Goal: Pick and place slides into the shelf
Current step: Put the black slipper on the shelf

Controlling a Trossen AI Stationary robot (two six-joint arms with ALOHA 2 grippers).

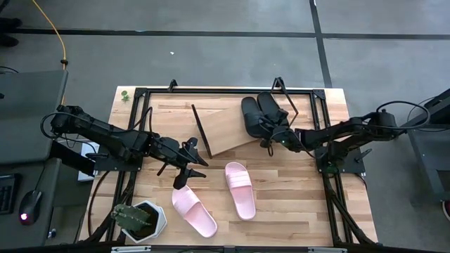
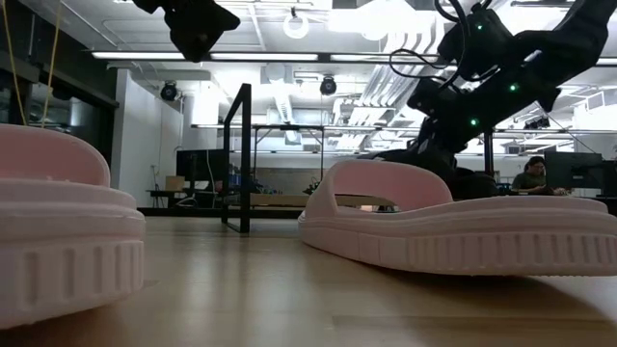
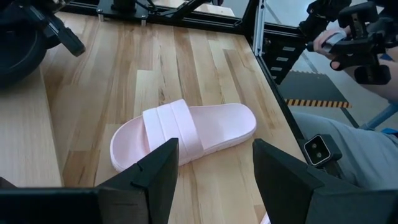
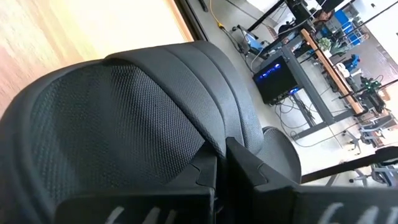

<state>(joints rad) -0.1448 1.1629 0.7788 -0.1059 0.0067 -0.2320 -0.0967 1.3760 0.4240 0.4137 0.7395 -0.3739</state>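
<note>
The left gripper [image 3: 214,177], fingers spread, hovers well above a pink slide [image 3: 183,135] on the table, a light, springy foam piece best pinched across its wide strap, while the right gripper [image 1: 273,138], pressed together, rests against the black slides [image 1: 260,112] on the shelf [image 1: 228,130].

Near pink slide [image 2: 58,231] cut off at low view's edge

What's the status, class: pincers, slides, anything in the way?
Left pincer open above pink slides. Right pincer shut on black slide at shelf. Nothing blocking.
</note>
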